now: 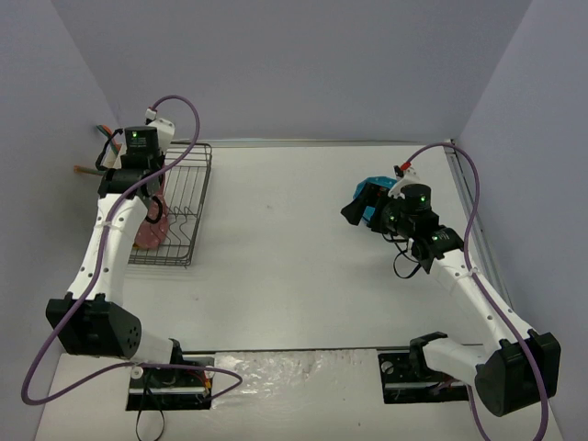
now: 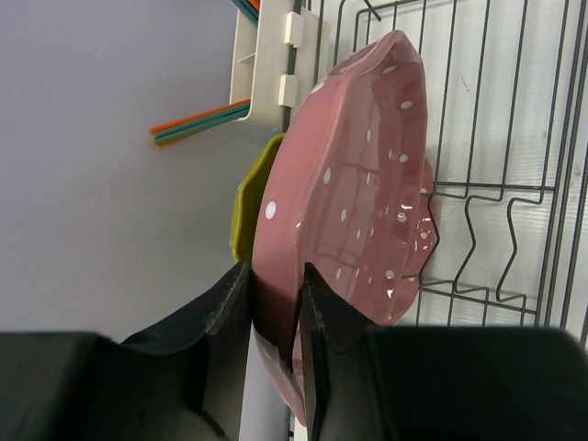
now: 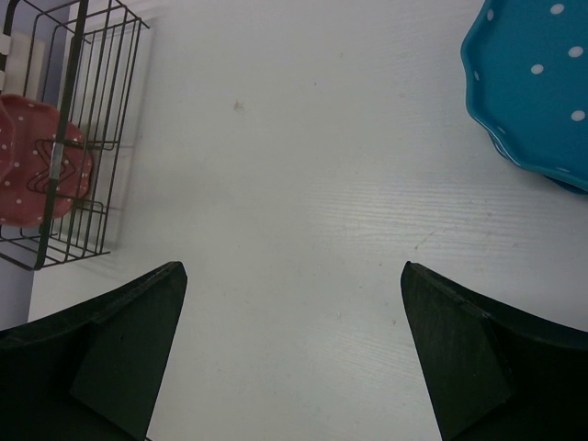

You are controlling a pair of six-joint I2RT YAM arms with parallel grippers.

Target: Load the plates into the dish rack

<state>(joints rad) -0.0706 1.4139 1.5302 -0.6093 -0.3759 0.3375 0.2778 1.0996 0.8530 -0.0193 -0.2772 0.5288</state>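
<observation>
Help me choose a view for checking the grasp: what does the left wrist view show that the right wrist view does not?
Only the left wrist view: the left hand clamped on the pink plate at its rim, a lime-yellow plate behind it, and the white caddy with coloured sticks. Only the right wrist view: the right hand open above the table, and a turquoise plate at the upper right. Both: the pink plate and the black wire rack.
</observation>
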